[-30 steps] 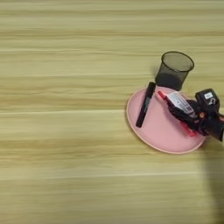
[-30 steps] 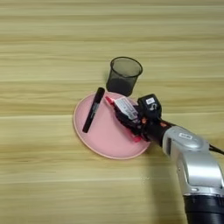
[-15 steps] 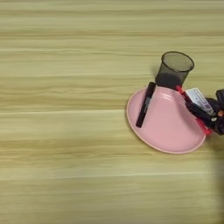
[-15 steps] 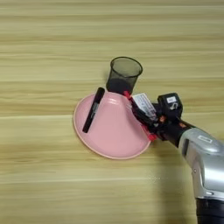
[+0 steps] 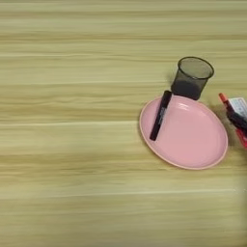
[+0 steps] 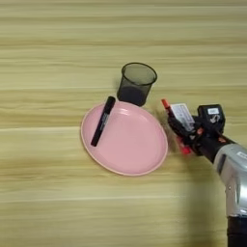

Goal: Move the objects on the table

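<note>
The silver forearm [image 6: 235,166] reaches up from the wooden table's [image 6: 48,48] bottom right corner. Its black two-fingered gripper [image 6: 185,131], just right of the round pink plate [image 6: 130,144], pinches the small white labelled box [image 6: 182,115] and thin red pen [image 6: 167,106]. The black marker [image 6: 102,120] lies across the plate's left rim, the black mesh cup [image 6: 137,83] beyond it.

A pink plate [image 5: 193,144] is lying on the wooden table [image 5: 72,120]. A black marker [image 5: 160,116] is resting across its left rim. A black mesh cup [image 5: 192,77] is standing upright just behind the plate. At the right edge, a red pen [image 5: 225,100] and a white box [image 5: 239,107] are showing beside the plate, with dark end effector [image 5: 237,119] parts against them.
</note>
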Robot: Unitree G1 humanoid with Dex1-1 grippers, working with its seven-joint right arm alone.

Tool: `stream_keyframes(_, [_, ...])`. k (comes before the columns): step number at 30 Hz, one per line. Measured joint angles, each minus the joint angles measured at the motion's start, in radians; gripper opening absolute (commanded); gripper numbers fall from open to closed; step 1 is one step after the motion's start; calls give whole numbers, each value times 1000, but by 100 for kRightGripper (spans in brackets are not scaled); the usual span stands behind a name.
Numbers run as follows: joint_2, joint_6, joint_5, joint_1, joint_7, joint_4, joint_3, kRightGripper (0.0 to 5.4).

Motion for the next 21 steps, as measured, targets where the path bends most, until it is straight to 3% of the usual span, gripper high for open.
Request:
stream_keyframes(11, [-36, -116, -18, -67, -1, 263, -16, 269])
stream_keyframes(17, [-41, -217, -56, -128, 0, 465, 18, 269])
stream_keyframes(21, [-46, -270, -69, -157, 1, 519, 41, 269])
